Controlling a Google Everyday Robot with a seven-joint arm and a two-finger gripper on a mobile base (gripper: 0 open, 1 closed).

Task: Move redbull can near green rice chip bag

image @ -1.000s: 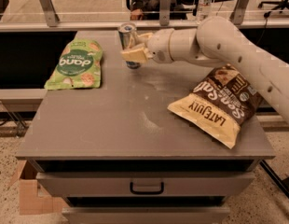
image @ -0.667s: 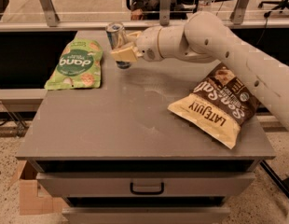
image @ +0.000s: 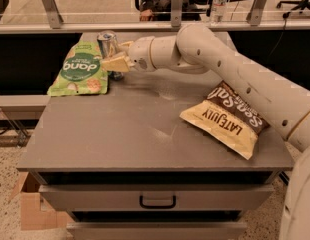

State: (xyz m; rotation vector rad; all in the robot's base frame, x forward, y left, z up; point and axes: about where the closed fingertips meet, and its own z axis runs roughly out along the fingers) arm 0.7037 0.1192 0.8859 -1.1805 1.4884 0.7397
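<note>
The redbull can (image: 107, 45), slim and silver-blue with a silver top, stands upright at the back left of the grey table (image: 135, 134), right beside the right edge of the green rice chip bag (image: 80, 69). The bag lies flat, light green with a dark green circle and white lettering. My gripper (image: 114, 59) reaches in from the right on a long white arm and is opening to let go of the can, its pale fingers (image: 115, 63) around the can's middle. The can's base shows below the fingers.
A yellow-and-brown chip bag (image: 226, 119) lies at the table's right side under my arm. A water bottle (image: 219, 1) stands behind the rail. A drawer handle (image: 157, 202) faces front. A cardboard box (image: 35, 209) sits on the floor at left.
My gripper has carried the can leftward along the back of the table, from near the middle to right beside the green bag.
</note>
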